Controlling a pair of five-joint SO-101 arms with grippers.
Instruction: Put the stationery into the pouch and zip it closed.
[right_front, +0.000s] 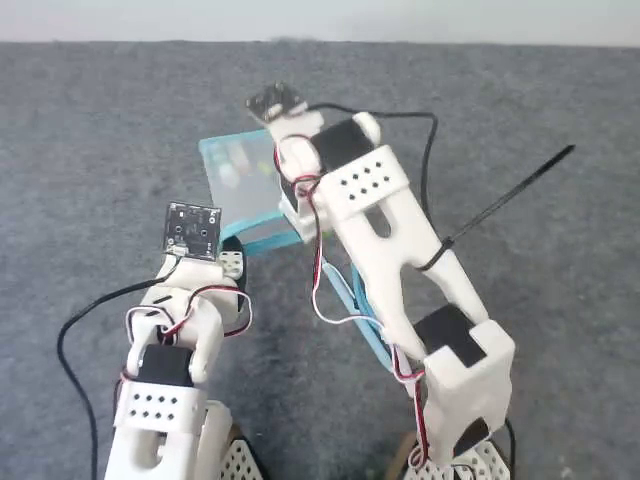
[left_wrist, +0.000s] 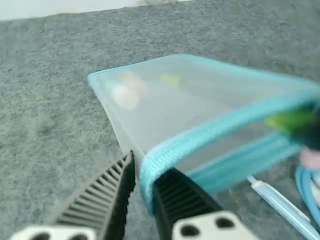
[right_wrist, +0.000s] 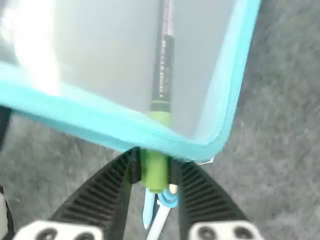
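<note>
Upper centre of the high view, the right arm (right_front: 400, 240) hides much of the translucent pouch (right_front: 238, 180); pale items inside are too blurred to identify. The left gripper (left_wrist: 144, 167) pinches its zip edge; the right gripper (right_wrist: 153, 159) clamps a green-ended pen (right_wrist: 153, 176) half inside

ahead of the left gripper (left_wrist: 147, 165), the pouch (left_wrist: 200, 100) holds pale blobs (left_wrist: 125, 95) too blurred to name, and the right side of its mouth smears out at the frame edge. off to that gripper's side, a blue pen (left_wrist: 280, 202) is cut off. past the right gripper (right_wrist: 153, 157), the green pen (right_wrist: 162, 65) runs out of frame inside the pouch, its print unreadable. blue and white bits (right_wrist: 169, 197) behind its pinched end are mostly hidden. from above, the right arm (right_front: 370, 190) covers the pouch's near corner.
</note>
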